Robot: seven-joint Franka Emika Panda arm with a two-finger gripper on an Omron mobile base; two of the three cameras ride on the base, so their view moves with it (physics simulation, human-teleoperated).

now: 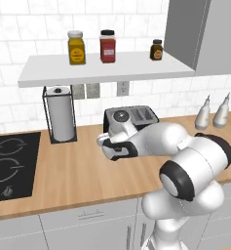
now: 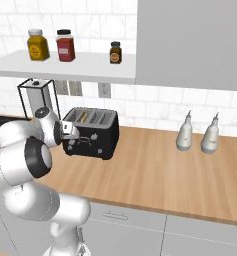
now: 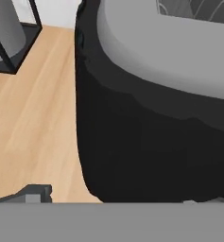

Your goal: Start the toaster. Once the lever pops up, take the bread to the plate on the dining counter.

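The black toaster [image 2: 92, 134] stands at the back of the wooden worktop [image 2: 155, 170], its top slots facing up. A golden slice of bread [image 2: 82, 117] sits in the second slot from the left, seen in the right base view. My gripper [image 2: 69, 131] is pressed close to the toaster's left front corner, low against its face. In the hand view the toaster's dark body [image 3: 146, 142] looms right in front, and one fingertip [image 3: 35, 194] stands far to the left, so the jaws are open with nothing held. In the left base view my arm covers the toaster's [image 1: 139, 116] front. The plate and dining counter are out of view.
A paper towel holder [image 1: 61, 114] stands left of the toaster, beside a black cooktop [image 1: 9, 166]. Overhead, a white shelf [image 1: 63, 68] carries three jars. Two pale bottles [image 2: 197, 134] stand at the back right. A grey cabinet [image 2: 190, 40] hangs over that side.
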